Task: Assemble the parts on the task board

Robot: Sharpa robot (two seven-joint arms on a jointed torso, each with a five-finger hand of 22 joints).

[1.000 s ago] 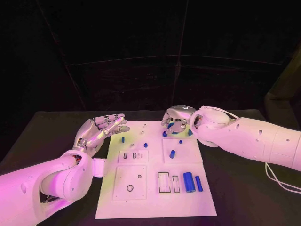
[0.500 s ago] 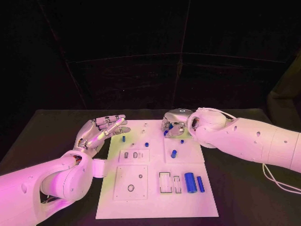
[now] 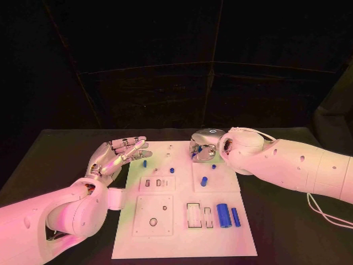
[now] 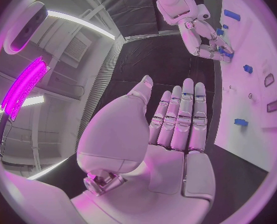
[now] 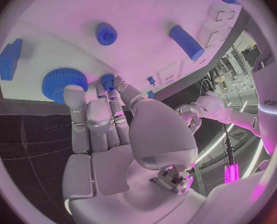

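Right now I read the task board (image 3: 185, 210) as sitting flat in the middle of the black counter (image 3: 288, 221), and most of the work looks unfinished to me. Two blue cylinders, a thick one (image 3: 222, 211) and a thin one (image 3: 234, 216), lie loose on the near right part of the board just beside an open rectangular slot (image 3: 192, 214), and a round hole (image 3: 153, 222) in the near left panel stands unfilled. Further up, several small blue parts are scattered over the board, among them one at mid-board (image 3: 204, 180) and one nearer the left edge (image 3: 145, 163); whether any of those is already seated I cannot tell from the head view. My right hand (image 3: 205, 144) hovers over the far right corner of the board, fingers pointed down at a blue toothed wheel (image 5: 64, 83); its fingertips (image 5: 74, 95) look to be at the wheel's rim, but I cannot make out a firm grip, so I will not call it held. My left hand (image 3: 115, 154) waits off the board's far left edge, palm facing sideways, fingers straight and lightly spread, with nothing in it.
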